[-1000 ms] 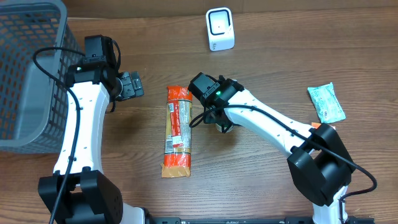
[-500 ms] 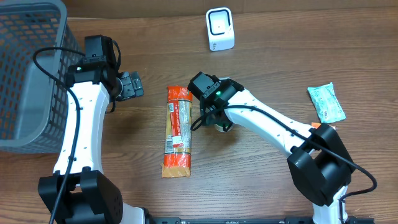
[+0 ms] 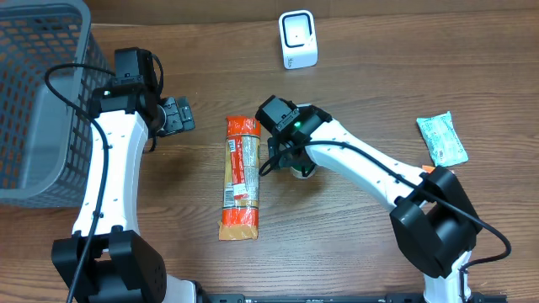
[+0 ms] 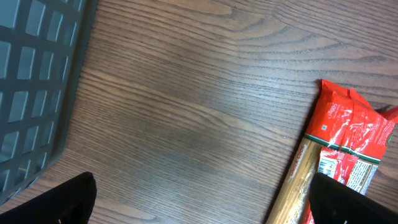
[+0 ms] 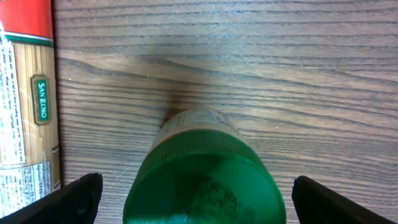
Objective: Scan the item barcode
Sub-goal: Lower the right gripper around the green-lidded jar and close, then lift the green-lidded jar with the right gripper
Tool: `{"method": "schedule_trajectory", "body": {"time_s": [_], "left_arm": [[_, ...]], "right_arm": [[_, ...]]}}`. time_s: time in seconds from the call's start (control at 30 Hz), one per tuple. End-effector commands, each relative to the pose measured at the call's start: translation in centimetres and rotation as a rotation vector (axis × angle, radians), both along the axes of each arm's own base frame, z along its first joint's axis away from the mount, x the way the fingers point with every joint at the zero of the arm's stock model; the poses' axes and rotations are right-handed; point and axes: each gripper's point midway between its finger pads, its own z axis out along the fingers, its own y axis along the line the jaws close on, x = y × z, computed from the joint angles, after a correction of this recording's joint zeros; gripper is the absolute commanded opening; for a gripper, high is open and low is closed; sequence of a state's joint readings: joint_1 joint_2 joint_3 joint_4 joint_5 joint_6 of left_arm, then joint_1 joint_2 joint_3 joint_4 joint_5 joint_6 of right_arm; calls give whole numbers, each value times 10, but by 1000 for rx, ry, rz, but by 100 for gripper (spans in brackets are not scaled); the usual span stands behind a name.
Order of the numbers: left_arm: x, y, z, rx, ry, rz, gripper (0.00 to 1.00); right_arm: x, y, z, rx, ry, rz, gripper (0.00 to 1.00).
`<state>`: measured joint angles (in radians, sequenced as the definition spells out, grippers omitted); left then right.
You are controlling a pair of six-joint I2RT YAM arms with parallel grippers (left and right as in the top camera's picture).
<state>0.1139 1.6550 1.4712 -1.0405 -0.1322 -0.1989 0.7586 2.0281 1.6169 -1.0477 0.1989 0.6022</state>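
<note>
A jar with a green lid [image 5: 205,180] stands upright on the wooden table, between the fingers [image 5: 74,199] of my right gripper [image 5: 196,200]. That gripper is open, with a gap on each side of the lid. Overhead, the jar [image 3: 303,170] peeks out from under the right gripper [image 3: 293,162]. A long red and tan pasta pack [image 3: 240,177] lies just left of it. The white scanner [image 3: 298,39] stands at the back. My left gripper [image 4: 205,200] hovers open over bare wood, the pack's red end [image 4: 345,140] at its right finger.
A grey plastic basket [image 3: 38,93] fills the far left corner, and its wall [image 4: 31,81] shows beside the left gripper. A green and white packet [image 3: 442,139] lies at the right edge.
The right gripper's jaws have spread wider, away from the jar's lid, and the jar stays standing. The left arm has not moved.
</note>
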Motion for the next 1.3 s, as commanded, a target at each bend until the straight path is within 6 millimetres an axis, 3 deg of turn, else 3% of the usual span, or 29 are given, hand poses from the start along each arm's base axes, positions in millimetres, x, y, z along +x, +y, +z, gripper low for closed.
{"method": "schedule_trajectory", "body": {"time_s": [0.0,0.4,0.77,1.27], "left_arm": [[-1,2,-2,7,8,-3,100],[-2,2,-2,7,9,-3,100],[-1,2,-2,7,8,-3,100],[-2,2,-2,7,9,-3,100]], "right_arm": [[0,-1,6,25,1,-1,100],[-2,-3,3,11,16,0,100],[-5,-6,-32,-45,76,0,100],[0,-8,-33,-41,66,-9,100]]}}
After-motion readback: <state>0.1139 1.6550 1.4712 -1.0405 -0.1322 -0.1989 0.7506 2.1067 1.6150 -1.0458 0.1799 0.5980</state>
